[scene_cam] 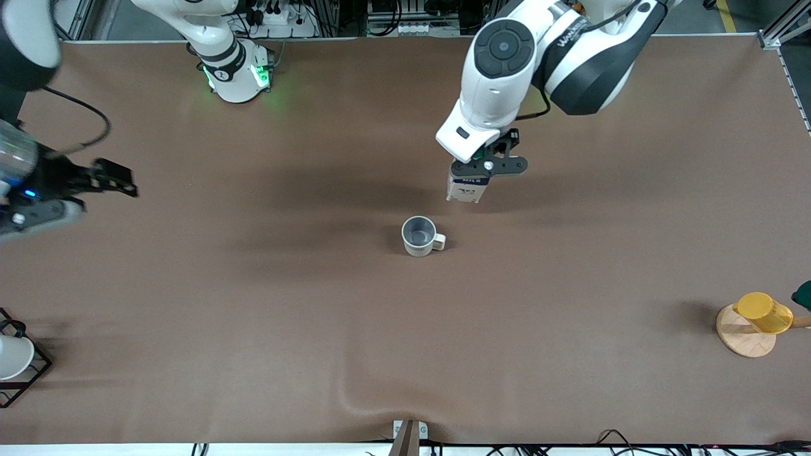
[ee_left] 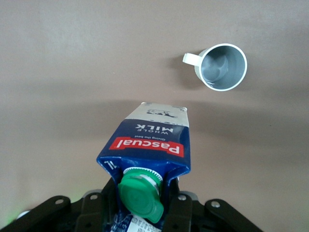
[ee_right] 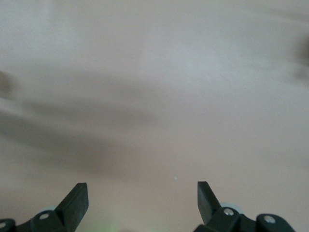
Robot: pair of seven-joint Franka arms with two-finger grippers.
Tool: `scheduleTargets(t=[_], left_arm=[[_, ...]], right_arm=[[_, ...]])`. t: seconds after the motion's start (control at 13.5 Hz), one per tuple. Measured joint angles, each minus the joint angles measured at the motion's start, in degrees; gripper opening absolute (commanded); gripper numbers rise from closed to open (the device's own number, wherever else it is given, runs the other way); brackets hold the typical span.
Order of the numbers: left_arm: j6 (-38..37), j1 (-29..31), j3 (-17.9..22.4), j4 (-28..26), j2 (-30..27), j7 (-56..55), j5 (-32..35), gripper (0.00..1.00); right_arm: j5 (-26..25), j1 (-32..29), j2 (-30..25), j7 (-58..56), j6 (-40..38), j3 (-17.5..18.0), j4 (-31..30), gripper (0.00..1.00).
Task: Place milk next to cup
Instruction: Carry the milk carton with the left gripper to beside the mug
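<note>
While the left arm reaches down from its base over the middle of the surface [scene_cam: 253, 329], I see its left end effector [scene_cam: 486, 166] pointing almost straight down, its fingers closed on the top of the milk [scene_cam: 467, 187]. In the left wrist view the 2 black fingers [ee_left: 99, 210] press the carton's gable from either side, with the green cap [ee_left: 141, 195] between them. The carton hangs with its long axis close to vertical, cap up and base toward the surface, tipped slightly. The base hangs clear of the surface. Its dark blue face with the red label and white lettering shows toward my wrist camera.

The cup [scene_cam: 419, 236] stands upright on the surface, mouth up, its grey interior visible, its handle [scene_cam: 438, 240] pointing toward the left arm's end of the surface. The milk is near the cup but apart from it.

The right arm moves at its own end of the surface; the right end effector [scene_cam: 114, 178] is held up above the surface, and in the right wrist view its fingertips [ee_right: 77, 197] stand wide apart with nothing between them.

A yellow cup [scene_cam: 763, 312] hangs on a wooden mug stand near the left arm's end.
</note>
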Motion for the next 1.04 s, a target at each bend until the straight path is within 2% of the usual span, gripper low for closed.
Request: scheduleTargets(t=[0.22, 0.37, 0.67, 1.04], left_arm=[[0.1, -2.6, 0.0, 0.0, 0.8, -3.2, 0.0, 0.21], [1.7, -4.8, 0.0, 0.0, 2.3, -7.6, 0.0, 0.21], [10.3, -8.9, 0.3, 0.2, 8.6, -16.6, 1.1, 0.19], [11.2, -12.0, 0.7, 1.9, 13.7, -19.0, 9.1, 0.22]], right_arm=[[1.1, 3.1, -3.0, -0.1, -3.0, -7.6, -0.2, 1.0], [1.2, 4.4, -5.1, 0.6, -3.8, -9.6, -0.4, 1.0], [1.3, 5.4, -6.9, 8.6, -6.7, -9.1, -1.0, 1.0], [1.3, 5.4, -6.9, 13.1, -6.8, -7.5, -1.2, 1.0]])
